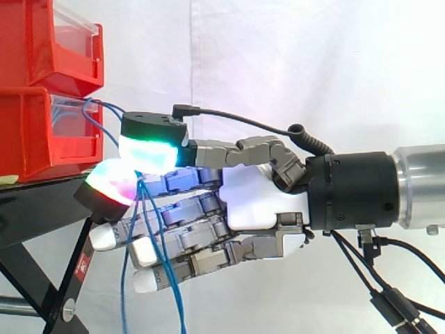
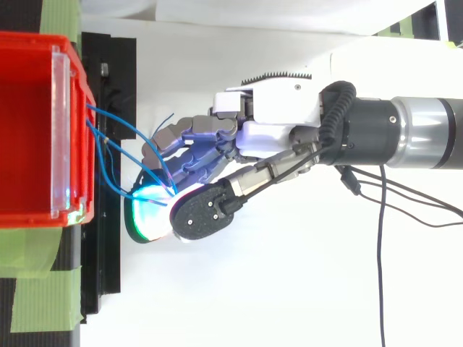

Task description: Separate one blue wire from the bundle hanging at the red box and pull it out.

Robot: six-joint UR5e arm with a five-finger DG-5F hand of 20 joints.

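Hand (image 1: pixel 257 202) sits just in front of red bin (image 1: pixel 28 139), thumb pad (image 1: pixel 147 152) over a finger pad (image 1: pixel 111 182). They look pinched on several blue wires (image 1: pixel 104 106) near bin's front lip, prob. so no single strand is separated yet. Other fingers lie straight, lower than bin, w/ wires hanging down together from the pinch past them. Pull away from bin not yet done.

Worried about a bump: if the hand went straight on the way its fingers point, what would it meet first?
Past the blue wires pinched in the hand, likely the front of the lower red bin, though depth is unclear.
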